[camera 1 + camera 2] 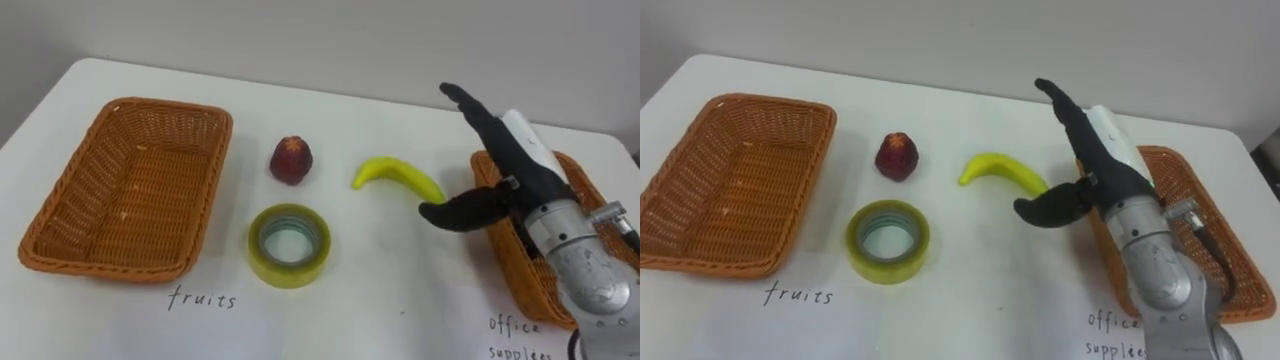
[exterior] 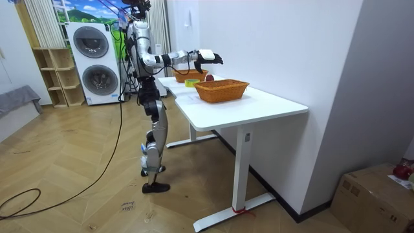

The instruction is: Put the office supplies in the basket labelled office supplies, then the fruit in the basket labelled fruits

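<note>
In the left eye view, the right hand (image 1: 505, 160) hovers beside the banana (image 1: 395, 175), fingers wide and holding nothing. The apple (image 1: 291, 160) and tape roll (image 1: 289, 245) lie between the fruit basket (image 1: 110, 268) and the office basket (image 1: 528, 270). In the room view, the robot stands at the white bench (image 2: 259, 103).

Right hand (image 1: 500, 160) raised, fingers spread
</note>
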